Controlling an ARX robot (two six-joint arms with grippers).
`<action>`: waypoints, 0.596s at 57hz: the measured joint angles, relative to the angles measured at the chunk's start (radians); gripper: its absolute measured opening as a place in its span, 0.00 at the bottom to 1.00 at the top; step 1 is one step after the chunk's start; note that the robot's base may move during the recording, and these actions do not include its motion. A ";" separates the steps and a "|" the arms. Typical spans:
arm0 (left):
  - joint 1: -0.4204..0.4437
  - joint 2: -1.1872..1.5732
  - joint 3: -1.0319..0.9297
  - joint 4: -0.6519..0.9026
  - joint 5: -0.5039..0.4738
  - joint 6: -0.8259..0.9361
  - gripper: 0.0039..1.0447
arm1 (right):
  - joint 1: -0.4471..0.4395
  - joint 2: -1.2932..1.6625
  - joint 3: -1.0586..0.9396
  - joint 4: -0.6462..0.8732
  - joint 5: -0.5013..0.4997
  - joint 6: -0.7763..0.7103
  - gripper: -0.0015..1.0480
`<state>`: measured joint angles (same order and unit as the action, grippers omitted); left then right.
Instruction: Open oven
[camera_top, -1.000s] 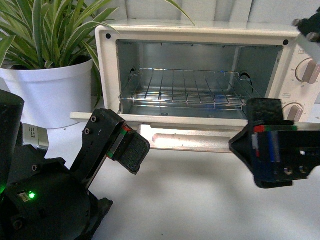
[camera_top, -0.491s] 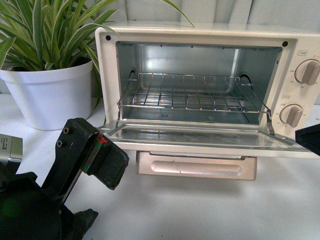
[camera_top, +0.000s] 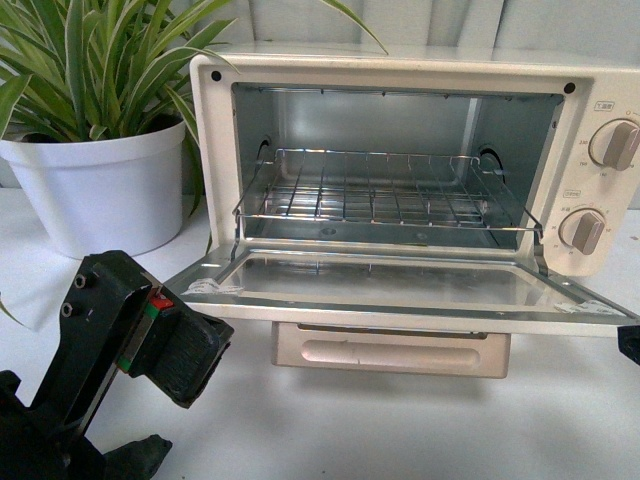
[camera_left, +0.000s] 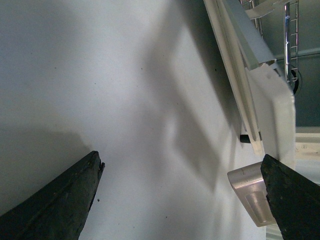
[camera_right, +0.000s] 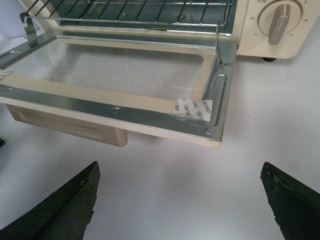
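Observation:
The cream-white oven (camera_top: 400, 62) stands at the back of the table with its glass door (camera_top: 390, 285) swung most of the way down. The bar handle (camera_top: 390, 352) hangs under the door's front edge. The wire rack (camera_top: 380, 195) shows inside, and two beige knobs (camera_top: 618, 143) sit on the right. My left gripper (camera_left: 181, 165) is open and empty over the table, off the door's left corner, with the handle (camera_left: 247, 192) by one finger. My right gripper (camera_right: 180, 170) is open and empty, in front of the door's right corner (camera_right: 212, 132), touching nothing.
A spider plant in a white pot (camera_top: 100, 190) stands left of the oven. The white table (camera_top: 400, 430) runs in front of it. A paper sticker (camera_right: 192, 107) is on the door's inner frame. Only a sliver of my right arm (camera_top: 630, 342) shows at the front view's edge.
The door has dropped further but is not yet fully open. Both grippers have pulled back from it, the left one down and left, the right one almost out of the front view.

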<state>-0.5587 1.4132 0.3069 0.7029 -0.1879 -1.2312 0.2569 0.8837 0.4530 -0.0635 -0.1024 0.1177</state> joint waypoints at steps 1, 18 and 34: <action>-0.001 -0.002 -0.003 0.000 -0.001 0.000 0.94 | -0.001 -0.001 -0.002 0.000 -0.002 -0.001 0.91; -0.026 -0.023 -0.046 0.010 -0.025 0.002 0.94 | -0.027 -0.013 -0.039 -0.005 -0.026 -0.012 0.91; -0.047 -0.123 -0.069 -0.101 -0.082 0.070 0.94 | -0.042 -0.032 -0.040 -0.007 -0.050 -0.016 0.91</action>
<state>-0.6052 1.2903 0.2382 0.6014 -0.2699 -1.1614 0.2146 0.8520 0.4129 -0.0708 -0.1520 0.1013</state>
